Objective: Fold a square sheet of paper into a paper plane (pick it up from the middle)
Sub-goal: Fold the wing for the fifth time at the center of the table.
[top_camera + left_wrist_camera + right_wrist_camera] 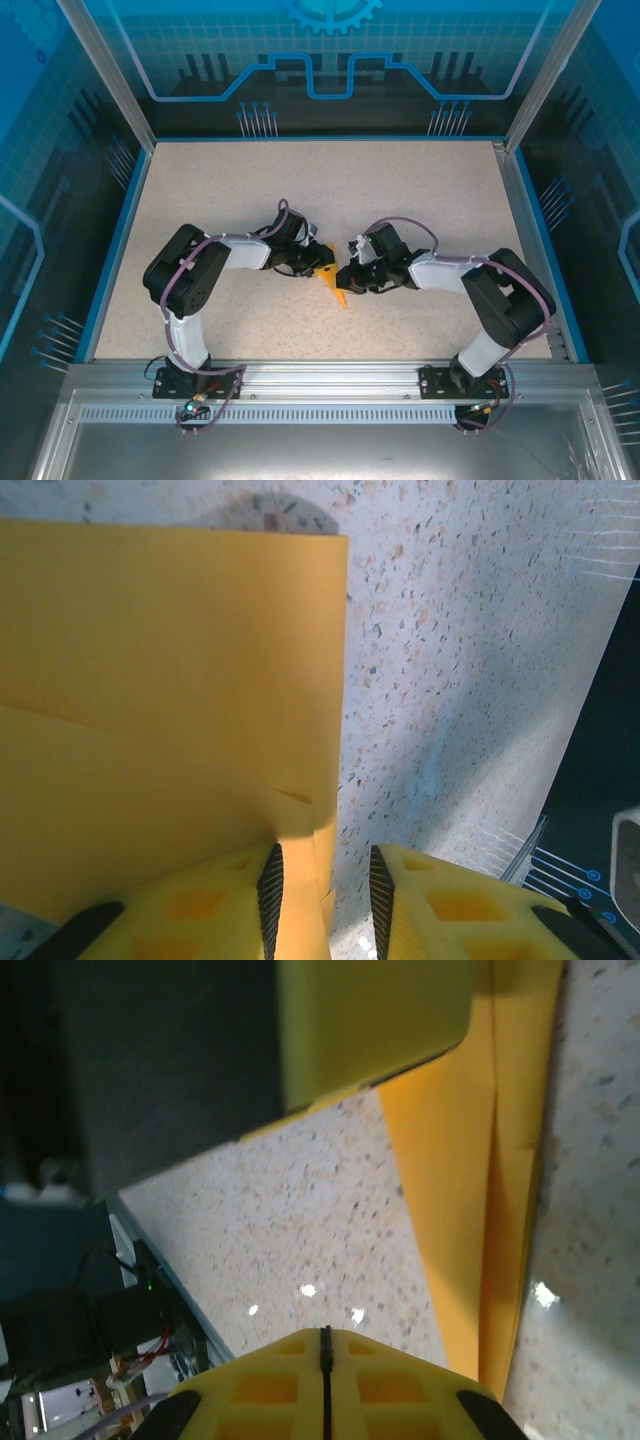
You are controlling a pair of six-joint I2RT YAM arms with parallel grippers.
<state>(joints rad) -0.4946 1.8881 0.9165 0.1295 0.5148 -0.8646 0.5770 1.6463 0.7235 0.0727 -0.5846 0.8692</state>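
Looked down into a booth of blue translucent panels (330, 60), drawn over with circuit-style lines and part of a gear emblem (332, 12) at the top. Found a speckled beige table (300, 190) inside, edged in blue, with an aluminium rail (320, 375) along the near side carrying both arm bases. Spotted the orange-yellow paper (333, 282) near the table's middle, folded to a point aimed at the near edge, between the two grippers. Placed the left gripper (318, 262) at the paper's far-left end and the right gripper (352, 285) just beside its right edge. From the left wrist, made out the paper (170, 680) with a crease across it and one edge running down between the yellow pads (440, 910). Judged the left gripper (325, 890) narrowly parted, with paper against the left pad and bare table showing before the right one. From the right wrist, found the right gripper (325, 1360) fully closed, pads meeting on a thin seam. Noted layered folds of the paper (470, 1210) just to its right.
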